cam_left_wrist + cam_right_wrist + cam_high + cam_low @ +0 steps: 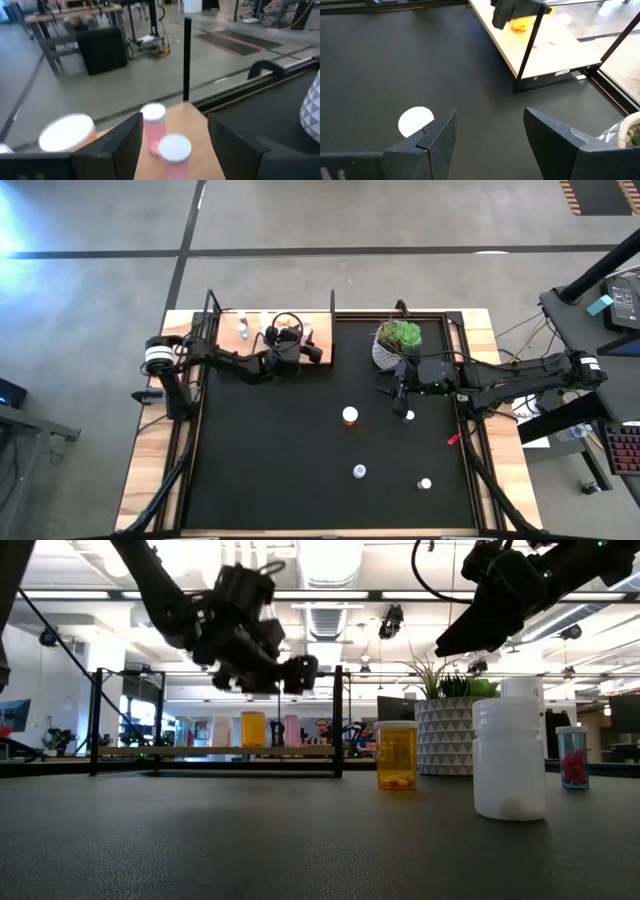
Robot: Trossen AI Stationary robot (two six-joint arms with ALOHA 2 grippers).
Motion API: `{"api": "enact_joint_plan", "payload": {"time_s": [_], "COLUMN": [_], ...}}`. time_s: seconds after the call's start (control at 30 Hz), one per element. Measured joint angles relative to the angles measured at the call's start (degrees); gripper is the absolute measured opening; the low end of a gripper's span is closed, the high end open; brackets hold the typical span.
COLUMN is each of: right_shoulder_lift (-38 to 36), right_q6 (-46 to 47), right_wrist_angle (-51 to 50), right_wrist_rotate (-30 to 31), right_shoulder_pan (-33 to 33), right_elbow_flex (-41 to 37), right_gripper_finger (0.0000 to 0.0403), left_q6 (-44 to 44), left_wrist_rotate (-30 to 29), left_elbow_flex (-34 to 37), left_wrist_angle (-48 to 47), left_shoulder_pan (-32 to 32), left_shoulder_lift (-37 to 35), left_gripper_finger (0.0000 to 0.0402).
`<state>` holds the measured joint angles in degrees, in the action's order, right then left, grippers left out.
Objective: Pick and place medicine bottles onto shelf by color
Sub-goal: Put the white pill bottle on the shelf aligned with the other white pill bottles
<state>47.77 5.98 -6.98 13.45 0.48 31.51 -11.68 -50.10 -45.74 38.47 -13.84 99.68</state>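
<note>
**Over the shelf, fingers apart**

I am holding my left gripper (172, 137) above the shelf (225, 332), at the end of it nearest the potted plant (396, 342). My fingers (122, 142) are standing apart with nothing clamped between them; two pink bottles (174, 150) with white caps are standing upright on the shelf board, showing in the gap between my fingers, and an orange bottle (67, 132) is standing on the shelf just beside them.

I am hanging my right gripper (490, 132) over the black mat (270, 470), just in front of the potted plant. Those fingers are spread wide and holding nothing. A white cap (416, 121) is showing just beside one finger.

Away from the shelf, an orange bottle with a white cap (350, 416) and two white bottles (359, 472) are standing on the mat.
</note>
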Motion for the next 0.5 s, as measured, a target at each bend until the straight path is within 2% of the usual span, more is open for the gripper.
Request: {"api": "enact_joint_plan", "payload": {"time_s": [0.27,0.33,0.5], "right_shoulder_lift": [0.0,0.0,0.0], "right_q6": [0.0,0.0,0.0], "right_wrist_angle": [0.0,0.0,0.0], "right_wrist_rotate": [0.0,0.0,0.0], "right_shoulder_pan": [0.0,0.0,0.0], "right_elbow_flex": [0.0,0.0,0.0], "right_gripper_finger": [0.0221,0.0221,0.0221], "left_q6": [7.5,7.6,7.5], "left_wrist_rotate": [-3.4,-2.6,3.9], "left_elbow_flex": [0.2,0.5,1.6], "left_wrist_angle": [-1.7,-2.5,-3.0], "left_shoulder_pan": [5.2,7.5,13.7], "left_shoulder_lift": [-7.1,-8.5,-9.7], "left_gripper_finger": [0.0209,0.0209,0.0209]}}
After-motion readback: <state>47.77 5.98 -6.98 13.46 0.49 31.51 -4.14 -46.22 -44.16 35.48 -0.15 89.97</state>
